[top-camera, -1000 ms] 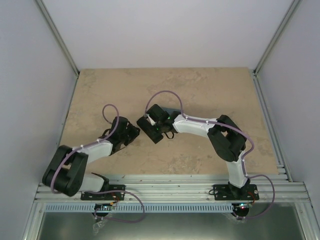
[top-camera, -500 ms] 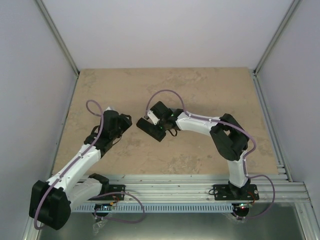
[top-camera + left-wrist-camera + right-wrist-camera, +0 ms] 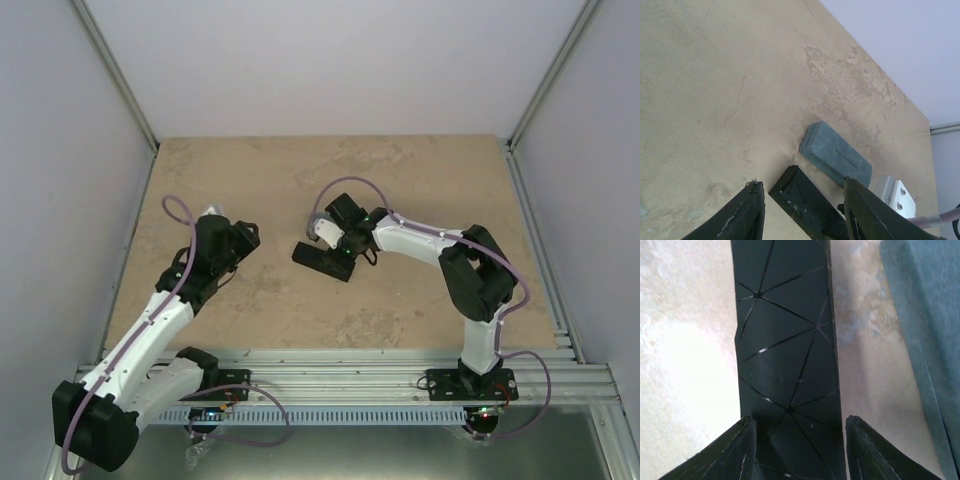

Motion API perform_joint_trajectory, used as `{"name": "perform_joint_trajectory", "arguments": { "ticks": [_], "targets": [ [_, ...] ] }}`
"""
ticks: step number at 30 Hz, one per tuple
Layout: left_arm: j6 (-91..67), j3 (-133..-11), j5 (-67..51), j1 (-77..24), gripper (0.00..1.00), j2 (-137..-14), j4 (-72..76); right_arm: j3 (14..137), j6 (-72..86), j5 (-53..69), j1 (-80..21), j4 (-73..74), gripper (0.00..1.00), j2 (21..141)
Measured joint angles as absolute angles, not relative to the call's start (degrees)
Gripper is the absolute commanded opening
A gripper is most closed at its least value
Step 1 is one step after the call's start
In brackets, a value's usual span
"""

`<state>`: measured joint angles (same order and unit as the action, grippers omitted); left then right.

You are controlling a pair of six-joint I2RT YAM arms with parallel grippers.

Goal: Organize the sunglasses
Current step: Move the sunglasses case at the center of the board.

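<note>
The right gripper (image 3: 799, 421) has the black case (image 3: 785, 340) between its fingers. They stand about half open and press on its two long sides, so it looks held. The step seems to be placing this case on the table (image 3: 400, 170).

To do it well:
- Hold the case level with the squeeze even, since the faceted shell is hard and smooth and could twist in the grip.
- Lower it straight down until it lies flat, and only then let the fingers part.
- Line it up parallel to the grey-blue case (image 3: 925, 330), which lies close at 3 o'clock in the right wrist view, with a strip of bare table between them. A sideways drift would knock into it.

The left gripper (image 3: 802, 184) hangs at about 9 o'clock of the black case in the top view. It is partly open and holds nothing. It points toward both cases and is better kept back so the arms do not cross.

No sunglasses show in any view. Whether they sit inside the cases cannot be told, as both look closed. The right wrist hides the grey-blue case from the top view.
</note>
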<state>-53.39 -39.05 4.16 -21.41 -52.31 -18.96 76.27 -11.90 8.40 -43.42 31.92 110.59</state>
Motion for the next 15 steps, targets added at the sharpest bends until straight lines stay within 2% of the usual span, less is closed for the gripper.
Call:
{"name": "perform_joint_trajectory", "arguments": {
  "ticks": [3,10,15],
  "targets": [
    [-52.6,-39.2,4.3,-21.4,0.48,-51.9,-19.7,75.7,-12.2,7.9,-42.9,33.8,0.63,109.6],
    [-51.5,-40.0,5.3,-21.4,0.55,-50.7,-21.6,74.7,-10.5,6.6,-42.8,35.1,0.73,105.2],
    [-50.1,-40.6,5.5,-21.4,0.69,-49.7,-22.4,73.1,-6.3,4.6,-42.8,32.2,0.75,98.6]
  ]
}}
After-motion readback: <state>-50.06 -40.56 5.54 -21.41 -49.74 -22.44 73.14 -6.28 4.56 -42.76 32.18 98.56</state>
